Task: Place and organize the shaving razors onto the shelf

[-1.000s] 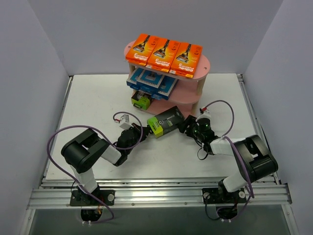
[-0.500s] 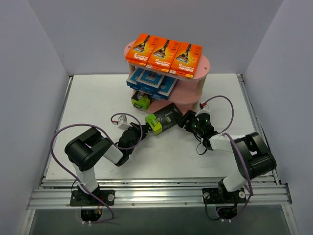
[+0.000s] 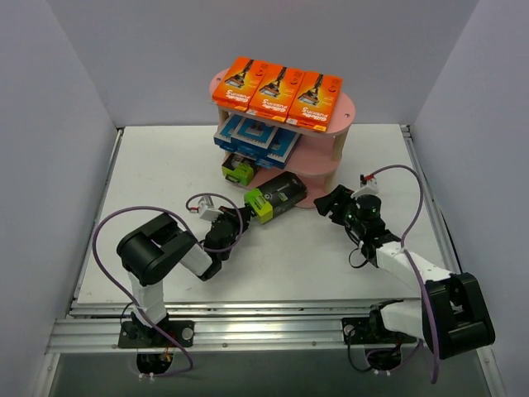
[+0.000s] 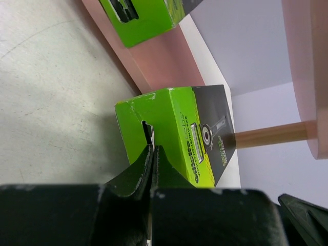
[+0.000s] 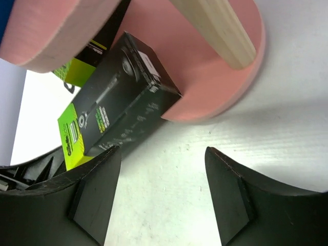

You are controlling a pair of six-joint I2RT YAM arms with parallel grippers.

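Observation:
The pink shelf (image 3: 324, 159) stands at the back, with three orange razor packs (image 3: 278, 93) on top and blue-and-white packs (image 3: 258, 137) on the middle board. One black-and-lime pack (image 3: 238, 171) lies on the bottom board. A second black-and-lime pack (image 3: 278, 197) (image 4: 179, 128) (image 5: 118, 102) lies slanted, its dark end over the bottom board's (image 5: 205, 77) front edge. My left gripper (image 3: 246, 217) (image 4: 152, 151) is shut on a tab at that pack's lime end. My right gripper (image 3: 328, 203) (image 5: 163, 154) stands open to the right of the pack, not touching it, with only table between its fingers.
A pale wooden post (image 5: 215, 25) (image 4: 266, 134) rises from the bottom board close to the slanted pack's dark end. White walls close in the table on three sides. Purple cables (image 3: 388, 178) loop over both arms.
The left gripper has pushed the black-and-lime pack back, onto the bottom board's edge. The right gripper has let go of its dark end, opened wider and drawn back to the right.

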